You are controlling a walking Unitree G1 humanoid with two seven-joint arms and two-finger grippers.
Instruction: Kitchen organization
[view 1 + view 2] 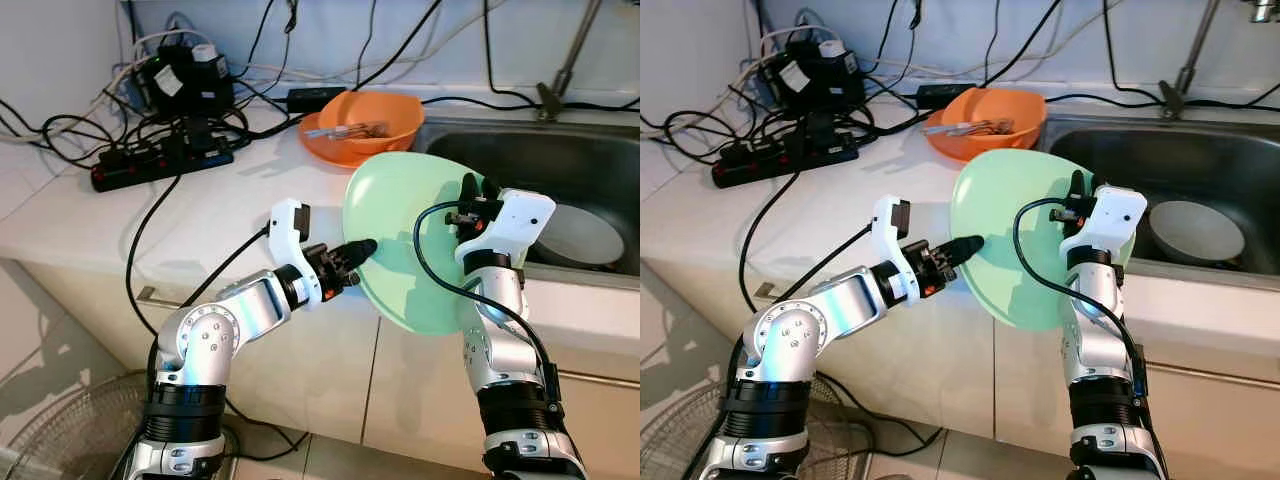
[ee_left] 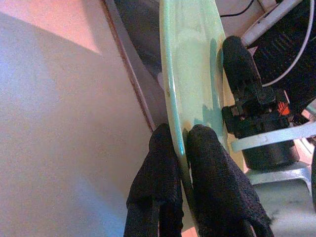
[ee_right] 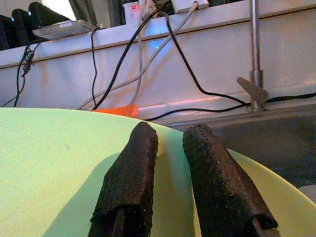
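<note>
While you've got that green plate [image 1: 405, 235] tilted on edge out over the counter's front lip, watch it. Your left gripper [image 2: 180, 140] is pinched shut on the plate's rim. The right gripper [image 3: 170, 148] has both fingers lying on the plate's face, narrow gap between them, not clearly clamping anything. If one side lets go early, I'd guess it drops to the floor. Further back: sink [image 1: 560, 165] with a white bowl [image 1: 580, 235], orange bowl [image 1: 365, 125], power strip [image 1: 160, 165].
</note>
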